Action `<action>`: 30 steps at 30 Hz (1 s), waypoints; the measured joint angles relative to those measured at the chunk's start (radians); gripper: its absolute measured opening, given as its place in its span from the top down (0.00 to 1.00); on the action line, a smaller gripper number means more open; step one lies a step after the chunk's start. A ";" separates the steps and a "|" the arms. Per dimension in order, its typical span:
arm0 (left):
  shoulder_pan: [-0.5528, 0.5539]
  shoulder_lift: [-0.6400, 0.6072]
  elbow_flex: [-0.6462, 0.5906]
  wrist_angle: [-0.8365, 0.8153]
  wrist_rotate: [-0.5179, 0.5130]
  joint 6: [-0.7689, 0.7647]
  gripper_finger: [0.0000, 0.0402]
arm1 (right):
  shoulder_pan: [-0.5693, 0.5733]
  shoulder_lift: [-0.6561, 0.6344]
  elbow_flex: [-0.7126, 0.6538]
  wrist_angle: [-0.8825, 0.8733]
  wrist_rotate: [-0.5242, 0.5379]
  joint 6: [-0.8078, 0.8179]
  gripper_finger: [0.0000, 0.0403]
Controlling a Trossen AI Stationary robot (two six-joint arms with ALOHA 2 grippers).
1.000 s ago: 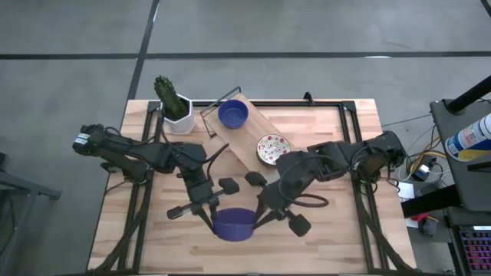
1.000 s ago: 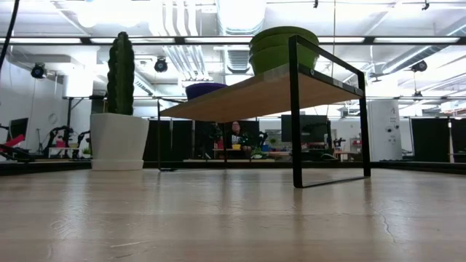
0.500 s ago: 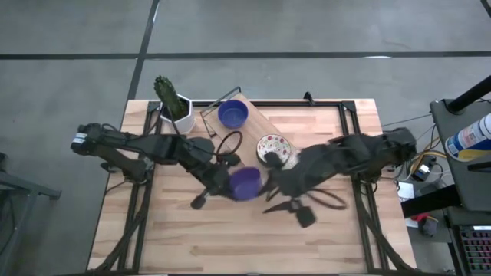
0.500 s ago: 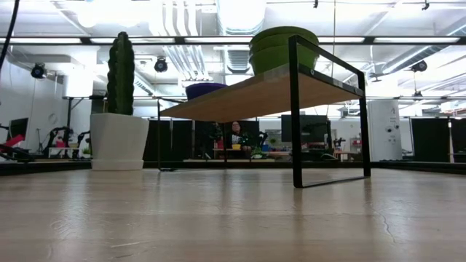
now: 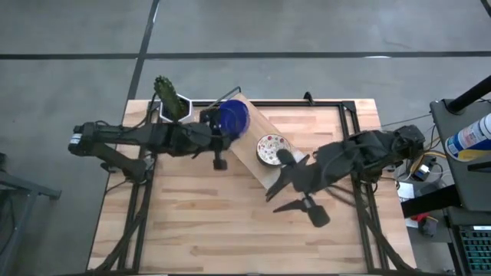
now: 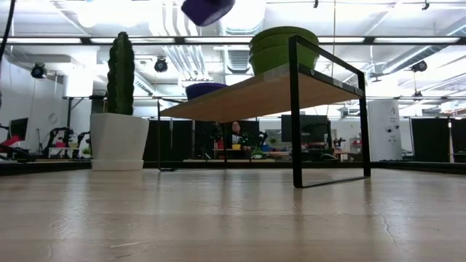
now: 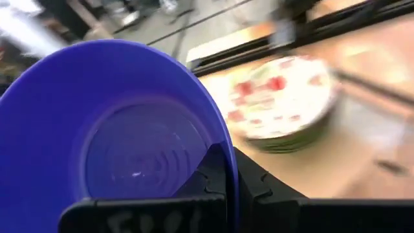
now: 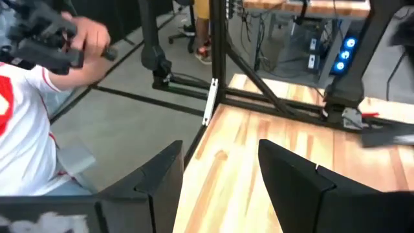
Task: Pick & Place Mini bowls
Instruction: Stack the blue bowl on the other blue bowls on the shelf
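Blue mini bowl (image 5: pixel 235 117) sits pinched at its rim in your left gripper (image 5: pixel 222 129), held in the air over the far left end of the raised wooden shelf (image 5: pixel 249 149), beside the cactus pot (image 5: pixel 170 107). Your speckled mini bowl (image 5: pixel 271 148) rests on that shelf to the right. Your right gripper (image 5: pixel 295 186) hangs near the shelf's right end, fingers spread and holding nothing.

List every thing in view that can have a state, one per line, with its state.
left gripper: shut on the carried blue bowl's rim, raised over the shelf's cactus end
carried blue bowl: held, tilted, in the air
speckled bowl: resting on the shelf
wooden shelf: standing on the table
cactus pot: upright on the table
right gripper: open, empty, above the table beside the shelf
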 joint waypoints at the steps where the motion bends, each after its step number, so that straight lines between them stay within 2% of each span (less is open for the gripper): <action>1: 0.019 0.006 0.001 0.008 -0.022 0.010 1.00 | 0.005 0.007 -0.001 0.000 0.001 -0.001 0.52; 4: 0.100 0.032 0.008 0.011 -0.069 0.014 1.00 | 0.017 0.021 -0.001 -0.003 0.000 -0.001 0.52; 8: 0.219 0.074 0.008 -0.004 -0.060 -0.023 1.00 | 0.027 0.034 -0.001 -0.010 -0.003 -0.003 0.52; 13: 0.349 0.137 0.030 -0.048 0.117 -0.072 1.00 | 0.028 0.037 -0.003 -0.011 -0.001 -0.003 0.52; 15: 0.383 0.168 0.057 -0.072 0.121 -0.074 1.00 | 0.028 0.034 -0.003 -0.012 -0.001 -0.003 0.52; 18: 0.412 0.226 0.115 -0.130 0.120 -0.076 1.00 | 0.028 0.033 -0.003 -0.014 -0.003 -0.003 0.52; 22: 0.420 0.292 0.218 -0.244 0.206 -0.090 1.00 | 0.028 0.033 -0.003 -0.017 -0.002 -0.003 0.52; 25: 0.420 0.332 0.277 -0.332 0.215 -0.114 1.00 | 0.028 0.033 -0.003 -0.026 -0.003 -0.007 0.52; 30: 0.424 0.365 0.304 -0.378 0.235 -0.129 1.00 | 0.028 0.033 -0.003 -0.035 -0.002 0.000 0.52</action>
